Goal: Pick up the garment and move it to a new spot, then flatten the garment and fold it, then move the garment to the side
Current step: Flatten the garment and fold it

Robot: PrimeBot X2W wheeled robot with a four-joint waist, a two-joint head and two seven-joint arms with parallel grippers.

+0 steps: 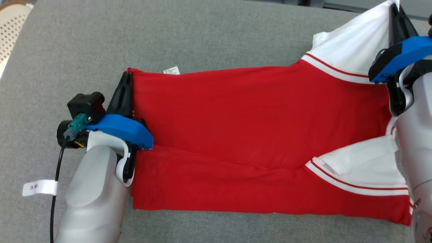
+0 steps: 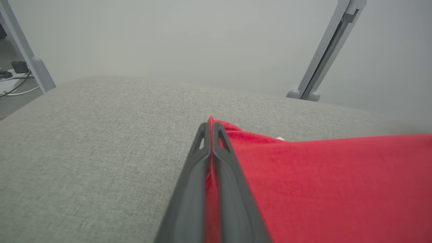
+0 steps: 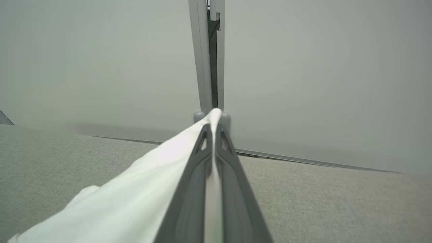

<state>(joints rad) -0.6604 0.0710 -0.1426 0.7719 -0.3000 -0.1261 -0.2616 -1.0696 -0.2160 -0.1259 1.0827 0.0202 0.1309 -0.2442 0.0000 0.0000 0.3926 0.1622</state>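
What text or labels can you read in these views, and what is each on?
"3米": white paper tag wrapped around the thin black cable, lower left of the head view.
Too small to read: the small white care label at the far edge of the red and white fabric garment.

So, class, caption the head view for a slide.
Left fingers pinch the garment by its red hem, right fingers by a white edge.

Likely robot lab or test bay: grey fabric surface (image 1: pixel 84 50), bare partition panels (image 3: pixel 320 84) (metal posts (image 2: pixel 329 50)), floor cables (image 2: pixel 20 91).
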